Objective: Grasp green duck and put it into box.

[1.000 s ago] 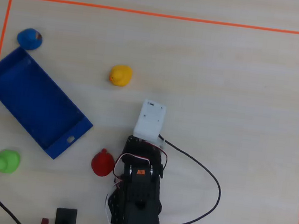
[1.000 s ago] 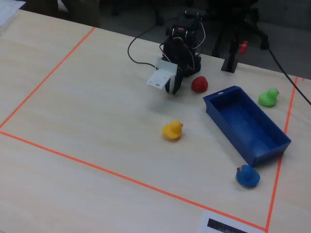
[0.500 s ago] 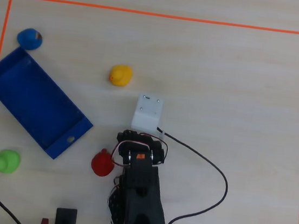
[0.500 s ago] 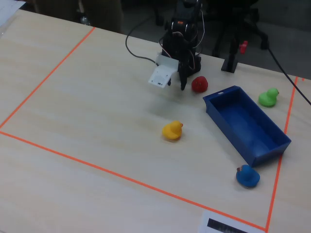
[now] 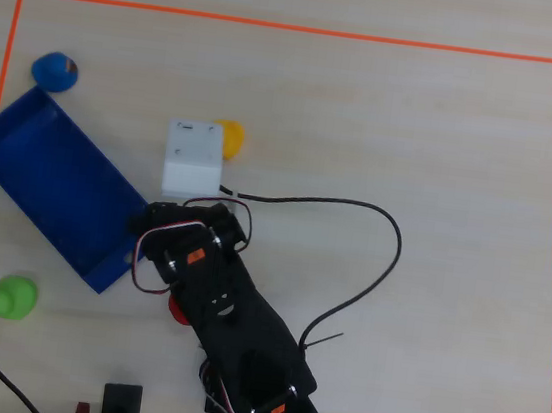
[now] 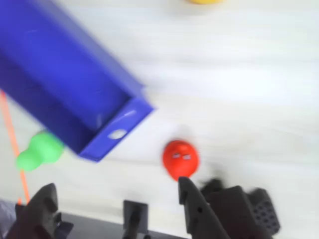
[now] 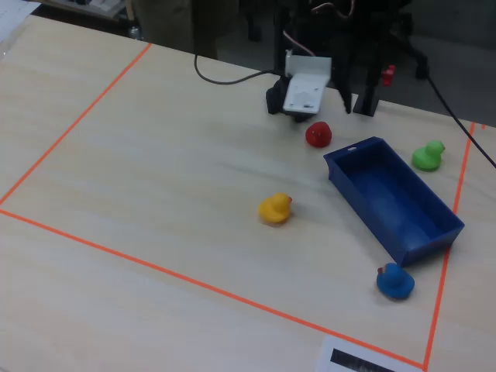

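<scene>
The table (image 5: 416,133), pale wood w/ an orange tape border (image 5: 288,28), carries everything; the arm (image 5: 230,332) stretches up from the near edge in the overhead view, w/ a white camera block (image 5: 192,157) at its front. Next in size is the box (image 5: 52,184), a shallow blue tray, empty as far as the overhead and fixed views show; in the wrist view it lies ahead of the gripper (image 6: 117,199) and to the left, its short end w/ the small hole nearest the fingers. The gripper is spread wide w/ nothing between its dark fingertips (image 6: 187,191), which show at the bottom edge of the wrist view. The red duck (image 6: 180,158) sits just ahead of the right-hand fingertip, apart from it. The green duck (image 6: 40,151) is ahead and far left in the wrist view, just beside the box's near corner, partly hidden by it, and close to the tape line; overhead it (image 5: 12,297) stands alone near the left border. Yellow duck (image 7: 275,208) and blue duck (image 7: 395,280) lie beyond, well apart from the gripper. Progress, as judged: nothing grasped yet, approach only; reach, pinch, lift and drop into the box all remain.
</scene>
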Controlling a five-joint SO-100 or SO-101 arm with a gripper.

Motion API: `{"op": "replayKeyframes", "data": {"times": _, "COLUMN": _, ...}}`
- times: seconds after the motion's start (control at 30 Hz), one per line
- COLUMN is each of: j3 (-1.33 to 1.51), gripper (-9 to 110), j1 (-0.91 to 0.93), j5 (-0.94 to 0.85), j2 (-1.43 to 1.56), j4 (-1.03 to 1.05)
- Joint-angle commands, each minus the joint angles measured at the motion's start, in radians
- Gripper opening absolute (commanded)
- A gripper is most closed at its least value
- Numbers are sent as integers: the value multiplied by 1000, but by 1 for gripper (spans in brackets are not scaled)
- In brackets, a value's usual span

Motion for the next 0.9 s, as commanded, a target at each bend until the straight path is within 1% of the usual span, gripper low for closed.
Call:
{"op": "replayKeyframes", "data": {"times": 0.0, "j3": -84, "gripper": 35, "j1": -144, "j5": 41, "j2": -28, "j4": -37}}
{"op": "replayKeyframes", "data": {"times": 0.13, "j3": -80, "gripper": 35, "j1": -235, "j5": 0, "j2": -74, "j4": -75}}
{"op": "replayKeyframes", "data": {"times": 0.27, "j3": -52, "gripper": 35, "j1": -287, "j5": -58, "j2": -71, "j4": -158}}
{"op": "replayKeyframes", "data": {"times": 0.5, "j3": 0, "gripper": 36, "j1": -276, "j5": -230, "j2": -66, "j4": -293}}
{"op": "replayKeyframes", "data": {"times": 0.73, "j3": 100, "gripper": 37, "j1": -279, "j5": -362, "j2": -52, "j4": -417}}
{"op": "replayKeyframes", "data": {"times": 0.87, "j3": 107, "gripper": 37, "j1": -253, "j5": -442, "j2": -101, "j4": -499}}
